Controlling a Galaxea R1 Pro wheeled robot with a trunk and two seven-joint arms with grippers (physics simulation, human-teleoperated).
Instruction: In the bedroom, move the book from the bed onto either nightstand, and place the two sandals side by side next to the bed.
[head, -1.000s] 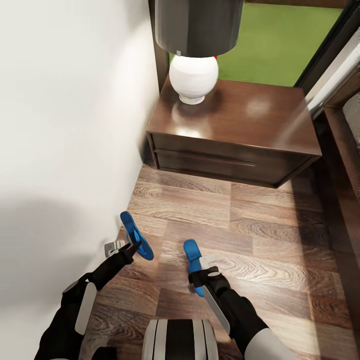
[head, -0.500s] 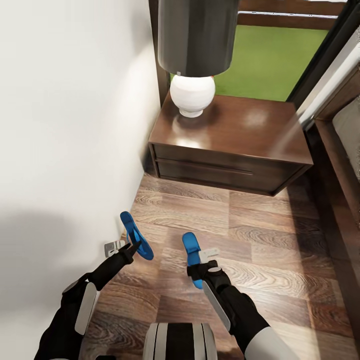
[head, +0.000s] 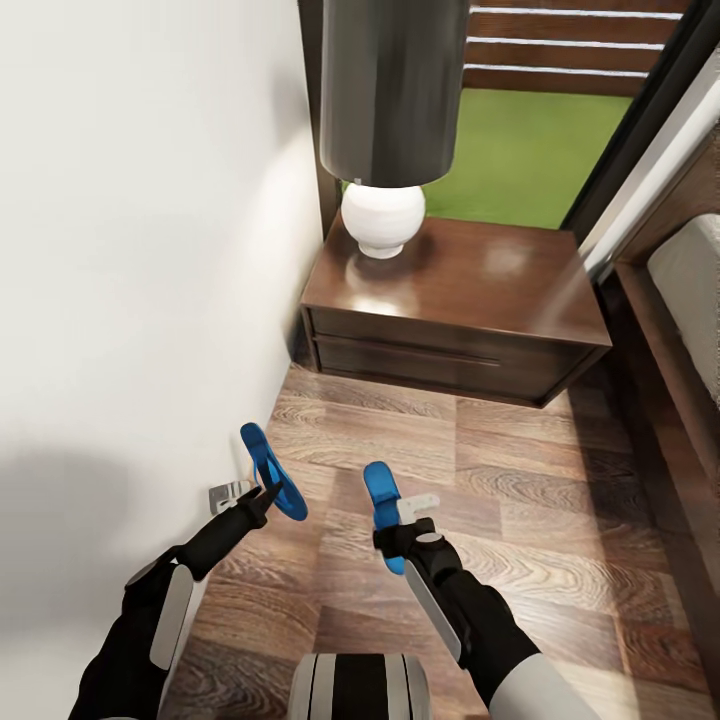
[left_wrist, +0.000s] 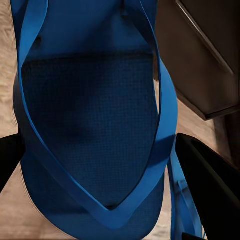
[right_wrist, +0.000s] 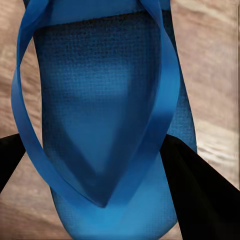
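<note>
- Blue left sandal (head: 270, 470) is clamped in the left gripper (head: 262, 497), beside the white wall (head: 140, 250), held above the plank floor (head: 520, 500).
- Right sandal (head: 382, 500) is clamped in the right gripper (head: 405, 525).
- Nightstand (head: 450, 310) with lamp (head: 385, 130) is located at 12 o'clock.
- Bed (head: 690, 330) is located at 2 o'clock.

My arms are showing as black shells with pale grey panels. My grippers are wearing black fingers and grey brackets.
</note>
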